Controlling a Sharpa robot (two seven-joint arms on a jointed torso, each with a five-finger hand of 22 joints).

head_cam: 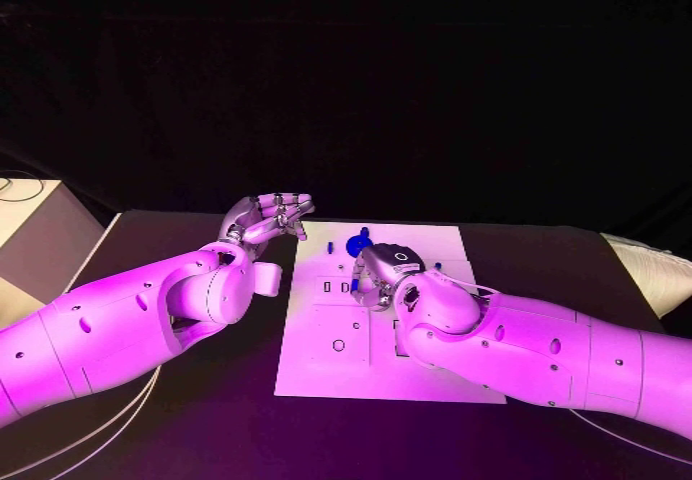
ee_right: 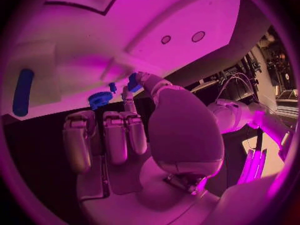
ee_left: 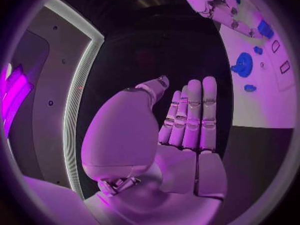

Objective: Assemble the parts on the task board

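The white task board (head_cam: 339,370) lies in the middle of the table. My right hand (head_cam: 379,275) hovers over its far half; the thumb and a finger pinch a small blue part (ee_right: 133,81) just above the board (ee_right: 125,35). A round blue toothed part (ee_right: 99,100) sits close beside it, also seen as the round part (head_cam: 356,243) and the round part (ee_left: 242,65). A long blue part (ee_right: 23,91) lies farther along the board. My left hand (head_cam: 267,218) is raised by the board's far left corner, fingers straight, holding nothing (ee_left: 187,120).
Small blue parts (ee_left: 250,88) and rectangular slots (head_cam: 329,287) dot the board's far half. A pale cabinet (head_cam: 36,235) stands at the table's left, and a white cushion-like object (head_cam: 649,270) at its right edge. The board's near half carries round holes and a larger angular outline.
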